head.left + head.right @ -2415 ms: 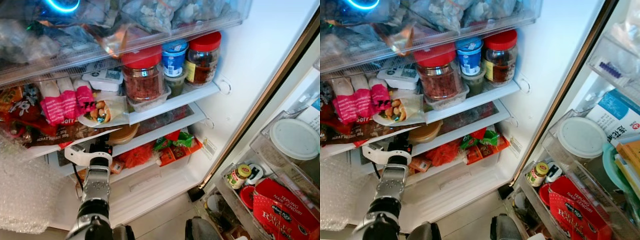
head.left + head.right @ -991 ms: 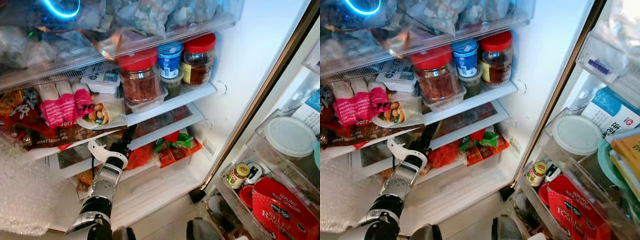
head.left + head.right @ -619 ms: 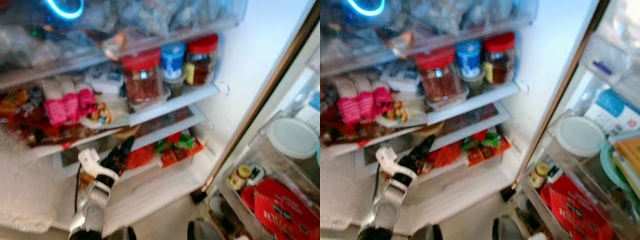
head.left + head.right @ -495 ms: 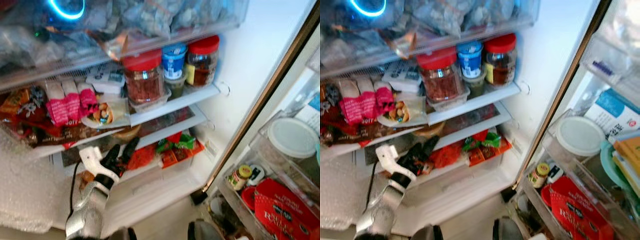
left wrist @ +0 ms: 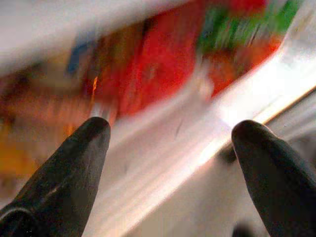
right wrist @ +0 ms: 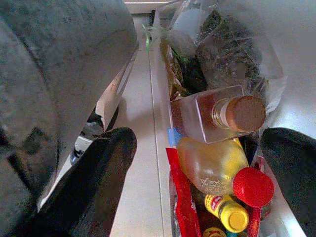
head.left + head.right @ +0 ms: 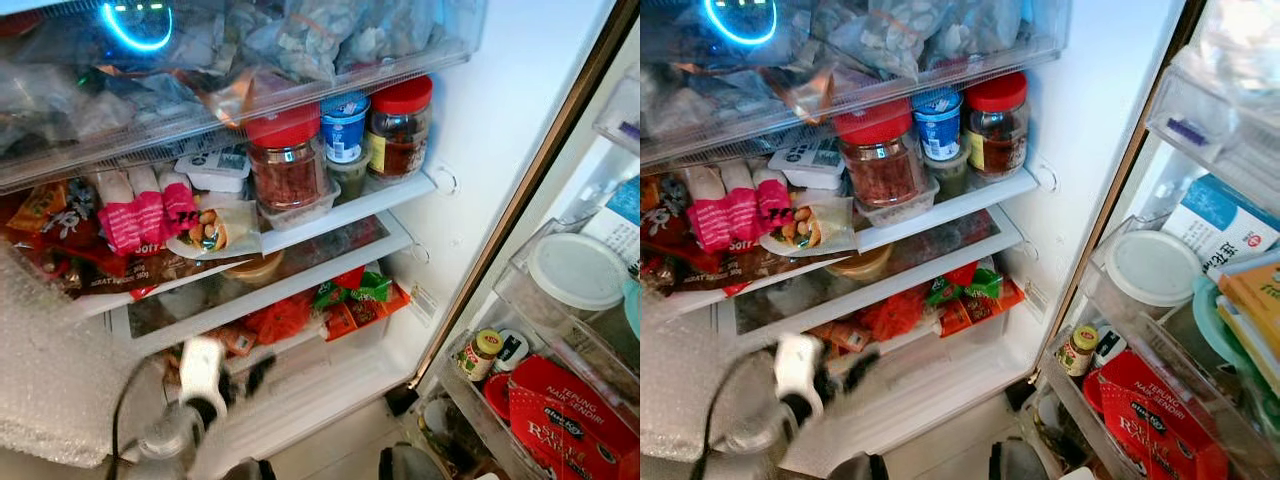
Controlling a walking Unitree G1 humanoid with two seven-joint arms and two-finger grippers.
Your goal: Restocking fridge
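**Left arm pulled back out of the fridge, empty**

Gone from the lower shelf: the left gripper [image 7: 245, 385], a second ago reaching between the glass shelves toward the red packets, now dropped low and motion-blurred in front of the bottom drawer [image 7: 300, 385]. Fingers spread wide in the left wrist view, nothing between them, only a smeared streak of red and green packaging beyond. Likely reads as a placement finished and the arm withdrawing for the next item, though what was put in cannot be told from here.

Largest first, inside the open fridge [image 7: 500, 110]: a top drawer stuffed with frozen-looking bags [image 7: 300, 30]; a bubble-wrap sheet [image 7: 50, 370] at lower left; pink-wrapped packs [image 7: 140, 215] on the middle shelf; a red-lidded jar [image 7: 288, 160] beside a second red-lidded jar [image 7: 400, 125], with a blue-lidded tub [image 7: 346, 125] between them; red and green snack packets [image 7: 345, 300] on the lower shelf, where the restocked goods appear to sit.

Right gripper [image 6: 197, 177] hanging idle, fingers wide apart and empty, above a door bin holding a cork-stoppered bottle [image 6: 217, 118] and a red-capped yellow bottle [image 6: 217, 168].
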